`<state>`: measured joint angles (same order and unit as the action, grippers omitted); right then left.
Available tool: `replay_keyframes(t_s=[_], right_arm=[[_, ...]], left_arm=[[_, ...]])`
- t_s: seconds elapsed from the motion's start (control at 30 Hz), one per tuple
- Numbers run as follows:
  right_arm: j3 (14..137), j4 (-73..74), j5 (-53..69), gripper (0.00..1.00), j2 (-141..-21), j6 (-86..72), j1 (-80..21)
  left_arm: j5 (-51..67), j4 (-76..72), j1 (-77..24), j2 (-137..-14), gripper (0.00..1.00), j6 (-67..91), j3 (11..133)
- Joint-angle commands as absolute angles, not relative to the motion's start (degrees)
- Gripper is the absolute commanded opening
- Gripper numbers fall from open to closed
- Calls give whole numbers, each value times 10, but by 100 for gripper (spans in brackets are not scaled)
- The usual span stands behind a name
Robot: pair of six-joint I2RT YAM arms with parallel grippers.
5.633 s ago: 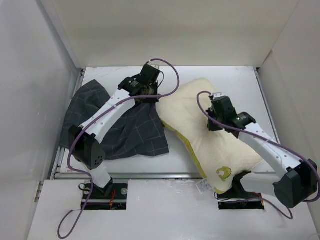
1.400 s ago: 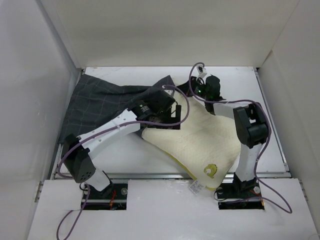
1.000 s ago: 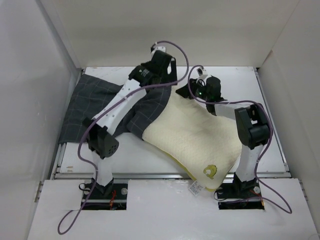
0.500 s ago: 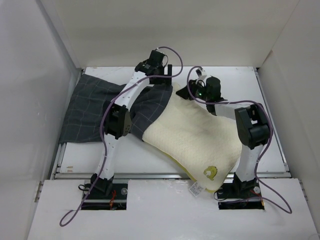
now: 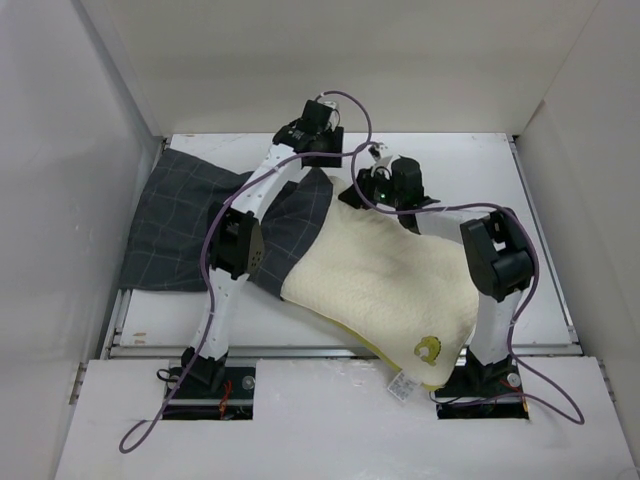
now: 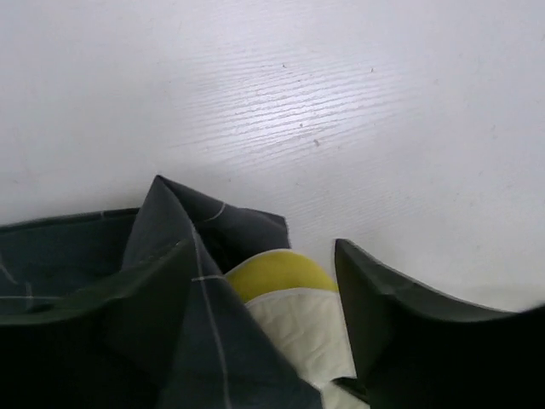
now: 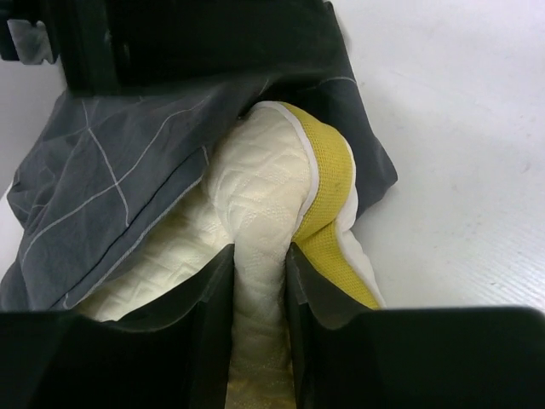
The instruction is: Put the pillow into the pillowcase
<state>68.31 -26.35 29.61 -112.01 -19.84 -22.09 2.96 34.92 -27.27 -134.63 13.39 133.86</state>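
The cream quilted pillow (image 5: 385, 280) lies on the right of the table, its yellow emblem (image 5: 428, 349) and white tag (image 5: 402, 386) at the near corner. The dark grid-lined pillowcase (image 5: 185, 220) lies on the left, its mouth over the pillow's far corner. My right gripper (image 5: 355, 190) is part open around a fold of the pillow (image 7: 260, 204) beside its yellow band (image 7: 328, 187), at the pillowcase's (image 7: 128, 162) mouth. My left gripper (image 5: 322, 160) is at that same far corner, jaws wide apart. Pillowcase cloth (image 6: 179, 341) drapes over one finger, and the pillow's yellow corner (image 6: 277, 274) shows between the fingers.
White walls close in the table (image 5: 470, 160) on the left, back and right. Purple cables (image 5: 350, 110) loop over both arms near the far corner. The table's near edge (image 5: 300, 350) runs in front of the arm bases.
My right gripper has moved left with the pillow's far corner, pushing it under the pillowcase mouth. The whole pillow shifted left and nearer. The left gripper has moved a little in the last half second.
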Motion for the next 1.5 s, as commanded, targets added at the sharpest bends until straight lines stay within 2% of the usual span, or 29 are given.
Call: replay_keyframes(t_s=[0.0,0.03,0.1,0.2,0.23,0.3,0.37,0.4,0.43,0.57,0.67,0.77,0.8,0.83,0.93,1.1,1.2,1.3,1.47], right_arm=[[700,-236,287,32,-1117,-181,-229],[700,-236,281,32,-1117,-181,-229],[700,-230,271,32,-1117,-181,-223],[700,-230,271,32,-1112,-181,-223],[700,-230,271,32,-1112,-181,-223],[700,-230,271,32,-1112,-186,-223],[700,-230,271,32,-1112,-186,-223],[694,-230,271,32,-1106,-186,-223],[694,-230,271,32,-1106,-186,-223],[689,-230,286,26,-1100,-172,-223],[668,-239,299,22,-1090,-163,-230],[648,-264,336,10,-1063,-135,-252],[636,-271,351,1,-1056,-123,-258],[636,-271,358,0,-1043,-103,-265],[621,-294,381,0,-1028,-87,-295],[628,-322,443,0,-1040,-79,-314],[633,-351,393,0,-1050,-122,-322],[638,-396,321,0,-1080,-214,-303],[633,-549,285,0,-1131,-356,-255]], left_arm=[[12,372,-272,-1339,38,120,1338],[3,373,-272,-1339,34,120,1332],[-23,401,-272,-1322,35,120,1317],[-75,399,-267,-1273,60,120,1249],[-83,393,-267,-1260,65,120,1236],[-61,372,-267,-1236,71,125,1218],[-38,372,-267,-1236,71,125,1218],[-30,372,-267,-1242,64,119,1225],[-22,372,-267,-1247,47,119,1225],[-4,394,-267,-1279,0,119,1259],[-4,394,-267,-1284,0,119,1273],[-11,375,-267,-1256,0,119,1278],[-19,369,-267,-1251,0,119,1278],[-19,369,-267,-1251,0,119,1289],[-7,369,-267,-1251,0,119,1335],[21,369,-294,-1251,0,110,1340],[44,375,-308,-1245,0,110,1340],[70,375,-318,-1198,0,125,1305],[92,300,-356,-1107,0,131,1158]])
